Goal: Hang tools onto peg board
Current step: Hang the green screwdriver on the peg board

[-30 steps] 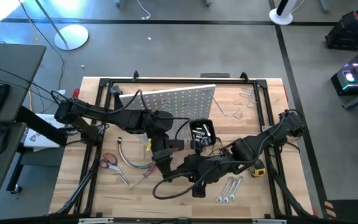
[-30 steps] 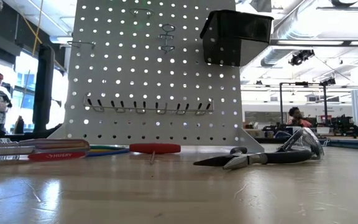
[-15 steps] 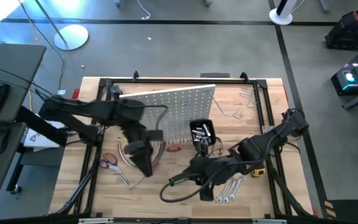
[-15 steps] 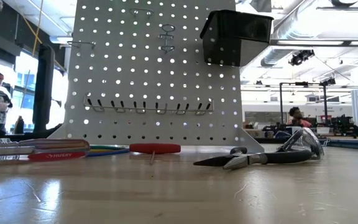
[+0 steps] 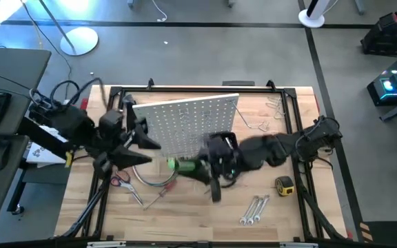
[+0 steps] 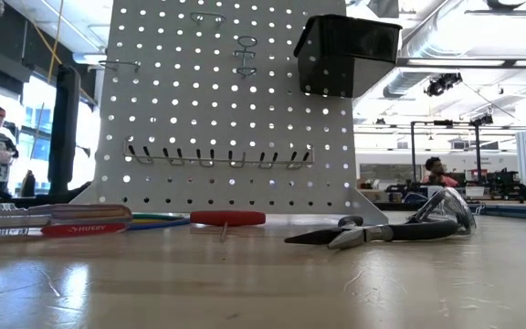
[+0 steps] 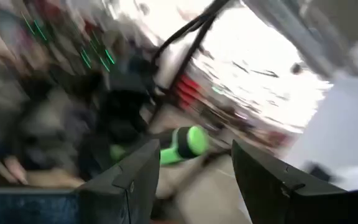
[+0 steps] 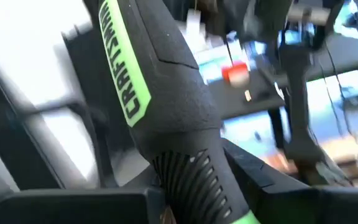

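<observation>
Green-and-black screwdriver (image 5: 182,165) held clamped in the right gripper (image 5: 209,164) at centre of the high view, just below the lower edge of the peg board (image 5: 188,124); handle marked CRAFTSMAN fills the right wrist view (image 8: 160,118), gripped between the two dark fingers. Green handle end also visible in the left wrist view (image 7: 182,144), beyond that arm's own fingers.

Left gripper (image 5: 143,141) positioned at left centre of the high view, beside the left edge of the peg board, fingers spread apart with nothing between them.

White peg board standing at upper centre of the low view (image 6: 236,100), black bin (image 6: 345,53) fixed at its upper right.

On the wooden table (image 5: 185,220): red-handled scissors (image 5: 120,179) at lower left, silver wrenches (image 5: 252,210) at lower right, yellow tape measure (image 5: 284,184) at right. In the low view, black-handled pliers (image 6: 373,232) at lower right, red-handled screwdriver (image 6: 227,218) at lower centre.
</observation>
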You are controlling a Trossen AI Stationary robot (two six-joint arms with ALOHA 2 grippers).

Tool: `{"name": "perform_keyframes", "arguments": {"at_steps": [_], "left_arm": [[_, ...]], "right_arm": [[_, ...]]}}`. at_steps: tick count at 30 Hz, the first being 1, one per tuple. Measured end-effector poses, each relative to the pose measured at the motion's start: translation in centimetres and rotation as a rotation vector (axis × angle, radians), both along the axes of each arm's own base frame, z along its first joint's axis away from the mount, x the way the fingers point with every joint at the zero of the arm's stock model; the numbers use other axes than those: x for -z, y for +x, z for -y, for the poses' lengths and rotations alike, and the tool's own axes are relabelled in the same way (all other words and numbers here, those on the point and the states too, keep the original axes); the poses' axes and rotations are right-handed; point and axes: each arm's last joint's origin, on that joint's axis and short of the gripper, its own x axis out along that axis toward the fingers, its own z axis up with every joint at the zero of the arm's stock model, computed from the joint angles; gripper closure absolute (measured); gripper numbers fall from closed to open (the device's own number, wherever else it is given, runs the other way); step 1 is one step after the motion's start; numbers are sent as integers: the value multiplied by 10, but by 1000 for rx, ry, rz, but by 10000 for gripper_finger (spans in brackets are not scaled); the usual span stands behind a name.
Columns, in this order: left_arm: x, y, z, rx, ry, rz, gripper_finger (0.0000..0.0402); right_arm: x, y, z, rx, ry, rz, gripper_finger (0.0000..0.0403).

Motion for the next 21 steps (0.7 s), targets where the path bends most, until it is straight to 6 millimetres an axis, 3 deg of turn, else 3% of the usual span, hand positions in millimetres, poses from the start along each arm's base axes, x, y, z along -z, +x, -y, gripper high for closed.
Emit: {"name": "perform_keyframes", "arguments": {"at_steps": [4, 7, 21], "left_arm": [[3, 5, 5, -290, 221, 13, 209], [7, 14, 9, -436, 256, -6, 209], [9, 45, 28, -446, 341, 159, 209]], "right_arm": [[-14, 4, 12, -11, 142, 127, 324], [-18, 4, 16, 0, 173, 165, 324], [-18, 8, 26, 89, 149, 172, 324]]}}
